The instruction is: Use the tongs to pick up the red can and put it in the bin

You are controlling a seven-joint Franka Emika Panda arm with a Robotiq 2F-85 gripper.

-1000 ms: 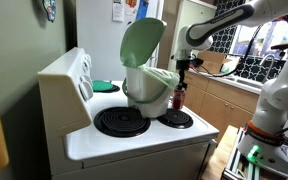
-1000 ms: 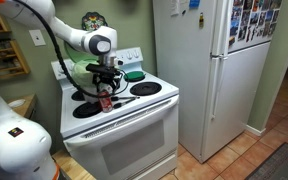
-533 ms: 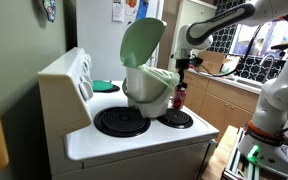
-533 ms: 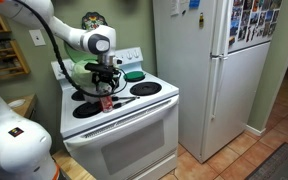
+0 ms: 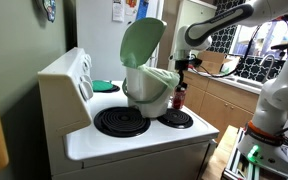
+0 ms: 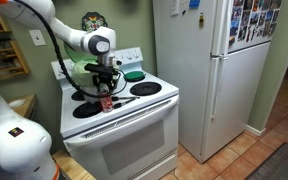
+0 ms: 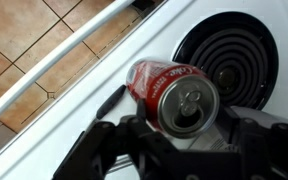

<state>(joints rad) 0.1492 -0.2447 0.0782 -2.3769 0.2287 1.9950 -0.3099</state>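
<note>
The red can (image 7: 169, 90), with a silver top, fills the middle of the wrist view, tilted over the white stove top. My gripper's dark fingers (image 7: 109, 101) reach down on both sides of it and clasp it. My gripper (image 7: 174, 142) is partly closed, holding the can. In both exterior views the gripper (image 5: 184, 68) (image 6: 106, 82) hangs over the stove's front with the can (image 5: 179, 96) (image 6: 106, 101) just below it, close beside the bin. The white bin (image 5: 149, 90) stands on the stove with its pale-green lid (image 5: 142, 42) raised.
A coil burner (image 7: 229, 55) lies just behind the can. The oven door handle (image 7: 54, 65) and tiled floor are beyond the stove's front edge. A green dish (image 6: 134, 75) sits on a back burner. A fridge (image 6: 214, 60) stands beside the stove.
</note>
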